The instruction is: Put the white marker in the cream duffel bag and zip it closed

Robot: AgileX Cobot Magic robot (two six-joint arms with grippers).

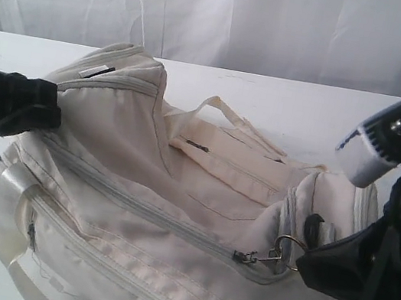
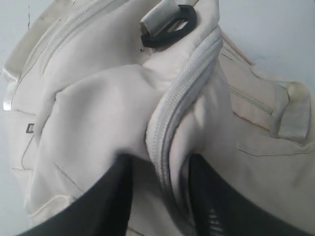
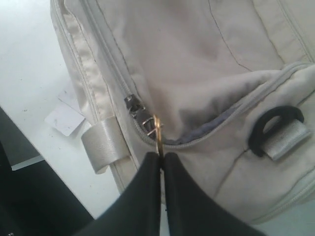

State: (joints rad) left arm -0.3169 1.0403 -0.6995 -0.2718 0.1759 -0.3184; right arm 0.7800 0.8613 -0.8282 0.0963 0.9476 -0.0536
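Cream duffel bag [image 1: 201, 189] lying lengthwise on a white table [image 1: 271, 100], with a white curtain [image 1: 247, 18] at the far side. The white marker cannot be seen in any view.

Left gripper [image 1: 51, 107], at the left end of the bag: jaws spread, with a raised fold of cream fabric standing between the two dark fingers [image 2: 118, 196]. The fold carries a closed length of grey zipper [image 2: 165, 123]. A black clip [image 2: 170, 24] on shiny webbing sits just beyond this fold.

Right gripper [image 3: 161, 156], at the near right end: jaws pressed together, pinching the brass ring [image 3: 157, 129] that hangs from the zipper slider [image 3: 134, 105]. In the exterior view the slider [image 1: 246, 257] sits near the right end of the main zipper track [image 1: 136, 205], whose teeth are joined from the left end up to it. Past the ring a short stretch is parted and grey lining [image 3: 206, 133] shows through. Another black clip [image 3: 273, 125] lies on the right end panel. A webbing handle [image 1: 226, 116] rests on the far side of the bag. A white paper scrap [image 3: 64, 118] lies on the table beside the bag.
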